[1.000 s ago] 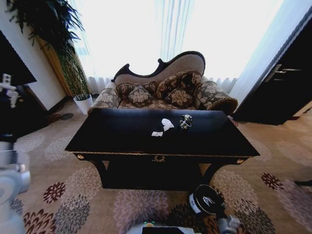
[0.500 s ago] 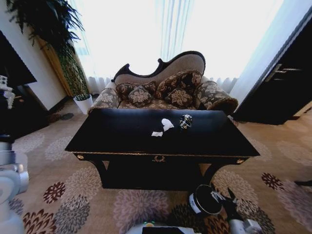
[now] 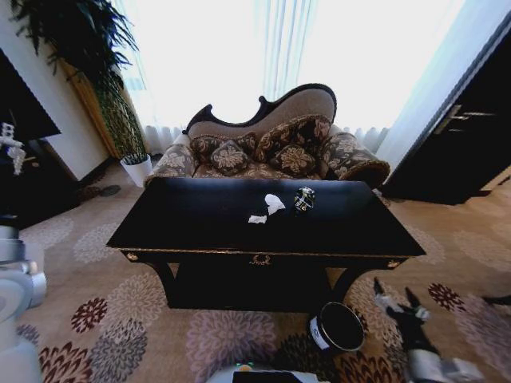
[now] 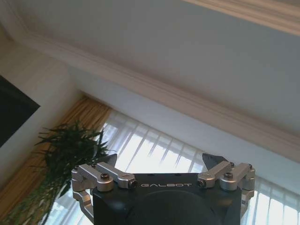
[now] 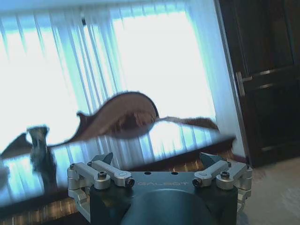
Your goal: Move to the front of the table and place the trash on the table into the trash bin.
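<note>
The right gripper point(image 3: 397, 296) has its fingers point(image 3: 382, 302) spread and released, holding nothing, at about desk-top height off the desk's front right corner; its wrist view looks across the glossy surface toward the sofa point(image 3: 271, 140). The left gripper point(image 4: 161, 164) is likewise spread and empty, pointed up at the ceiling, its arm parked at the robot's left side. The trash sits well apart from both: white paper scraps point(image 3: 269, 206) and a dark crumpled wrapper point(image 3: 303, 198) near the middle of the desk, toward the sofa side. The risk, as I judge it, is the way in: the right arm stands close to the desk's front edge and carved leg, so moving straight in could clip the rim, and a low sideways swing could knock the bin over. The scraps are light and lie far back, so a long reach may push them away rather than catch them.
</note>
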